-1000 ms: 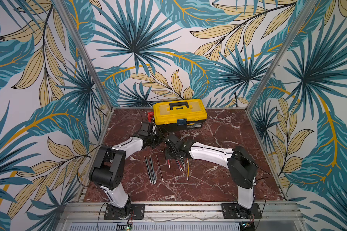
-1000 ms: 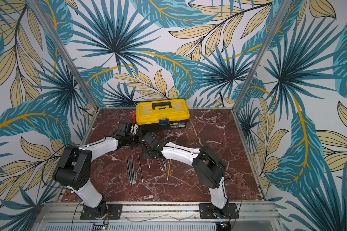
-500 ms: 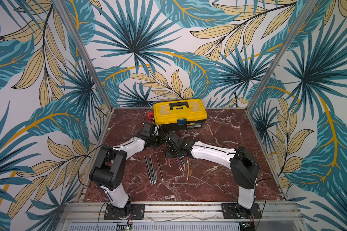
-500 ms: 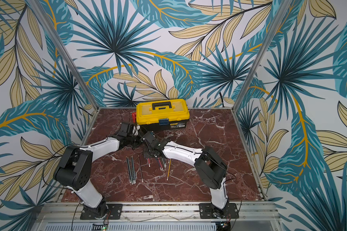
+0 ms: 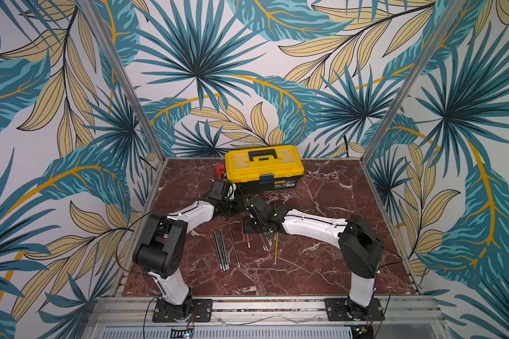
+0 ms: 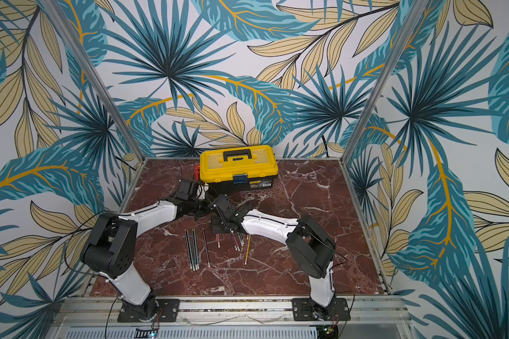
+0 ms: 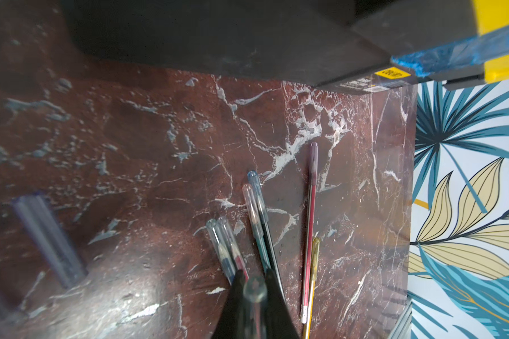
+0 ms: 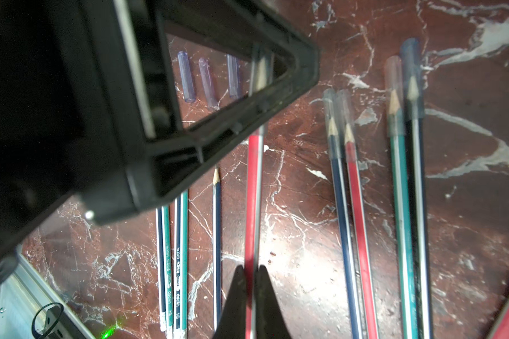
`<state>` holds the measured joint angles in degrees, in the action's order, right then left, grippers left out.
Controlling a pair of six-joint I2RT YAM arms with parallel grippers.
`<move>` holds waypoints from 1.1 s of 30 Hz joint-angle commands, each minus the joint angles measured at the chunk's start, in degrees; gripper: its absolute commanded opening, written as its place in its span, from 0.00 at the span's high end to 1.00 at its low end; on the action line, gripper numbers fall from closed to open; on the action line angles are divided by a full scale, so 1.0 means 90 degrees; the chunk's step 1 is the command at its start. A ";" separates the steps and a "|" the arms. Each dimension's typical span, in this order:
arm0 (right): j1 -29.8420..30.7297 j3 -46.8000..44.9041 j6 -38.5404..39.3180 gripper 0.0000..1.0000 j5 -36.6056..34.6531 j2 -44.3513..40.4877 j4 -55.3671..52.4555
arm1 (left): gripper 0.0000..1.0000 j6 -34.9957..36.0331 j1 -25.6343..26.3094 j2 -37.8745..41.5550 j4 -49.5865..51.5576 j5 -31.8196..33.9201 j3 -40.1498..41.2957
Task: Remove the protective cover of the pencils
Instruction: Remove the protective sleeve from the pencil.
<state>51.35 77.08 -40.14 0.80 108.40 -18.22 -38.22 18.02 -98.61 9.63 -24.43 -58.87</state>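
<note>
Translucent plastic, the protective cover (image 7: 254, 291) on the red pencil (image 8: 252, 205) shows end-on at the lower centre of the left wrist view. The left tool (image 7: 254, 277) has just pinched together on it, after standing partly apart a second ago. The pencil's shaft runs up the middle of the right wrist view, clamped low in the frame by the right tool (image 8: 251, 270). With both ends gripped, the pull looks ready to start: drawing the arms apart along the shaft should slide this cover free. Three loose caps (image 8: 207, 82) lie at upper centre of that view, four capped pencils (image 8: 362, 205) at its right, bare pencils (image 8: 216, 234) at lower centre. Around them spreads the red marble surface (image 5: 321, 264), the yellow toolbox (image 5: 263, 170) behind both arms.
</note>
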 commanded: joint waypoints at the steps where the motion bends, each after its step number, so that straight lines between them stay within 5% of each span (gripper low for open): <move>1: 0.0175 -0.0333 -0.0023 1.00 0.0427 -0.0376 -0.0328 | 0.99 0.0399 -0.0099 -0.0045 -0.0220 0.0667 -0.0394; 11: 0.0550 -0.0836 -0.0503 1.00 0.0201 -0.0609 0.0128 | 1.00 0.0048 -0.0135 -0.0236 0.0603 0.1264 -0.0676; 33: 0.1246 -0.1613 -0.1457 1.00 0.0028 -0.0925 0.1239 | 1.00 -0.0158 -0.0430 0.0222 0.0639 0.1355 -0.0431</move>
<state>59.22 64.07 -52.31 -4.54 102.50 -3.66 -41.28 17.02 -99.18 23.64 -19.75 -61.30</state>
